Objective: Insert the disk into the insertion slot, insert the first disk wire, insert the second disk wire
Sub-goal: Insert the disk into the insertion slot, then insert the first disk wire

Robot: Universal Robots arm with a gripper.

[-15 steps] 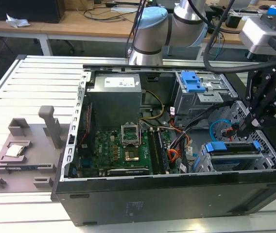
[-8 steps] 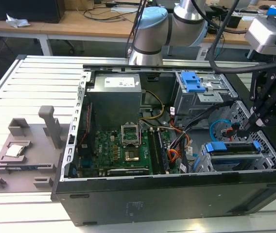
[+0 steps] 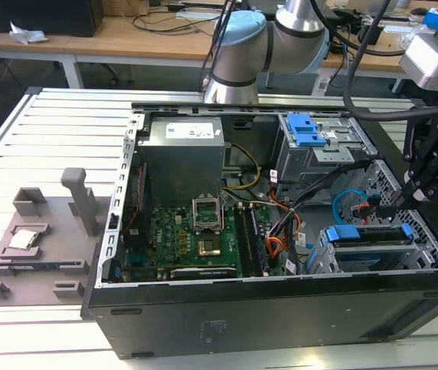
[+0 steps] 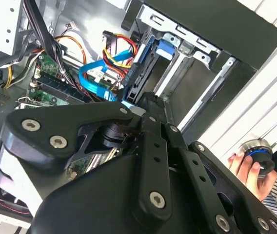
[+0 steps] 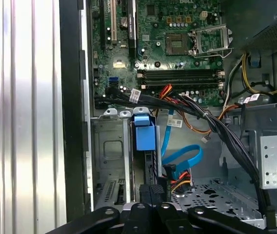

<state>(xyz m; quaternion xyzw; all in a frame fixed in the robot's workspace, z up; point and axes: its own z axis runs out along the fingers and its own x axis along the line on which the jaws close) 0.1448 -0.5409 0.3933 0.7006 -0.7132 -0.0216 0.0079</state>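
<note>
The disk point(image 3: 373, 235) sits in its blue carrier inside the insertion slot point(image 3: 323, 262), the grey perforated bay at the case's front corner on the exterior view's right. The first wrist view shows the carrier's blue tab point(image 5: 145, 131) beside the bay's grey wall point(image 5: 110, 151). A blue disk wire point(image 3: 350, 204) loops above the bay, and its connector end point(image 5: 170, 170) lies beside a red, yellow and black power lead. My black gripper point(image 3: 398, 206) hangs over the disk's rear edge with its tips close to those connectors. Its fingers point(image 5: 150, 191) look shut; anything between them is hidden.
The open tower case point(image 3: 281, 324) lies on a slatted table. Inside are the motherboard point(image 3: 196, 239), power supply point(image 3: 184, 154) and a taller grey cage with a blue latch point(image 3: 308, 131). Black cable bundles point(image 5: 226, 136) cross near the bay. A person's hand point(image 4: 246, 168) holds a round knob beside the case.
</note>
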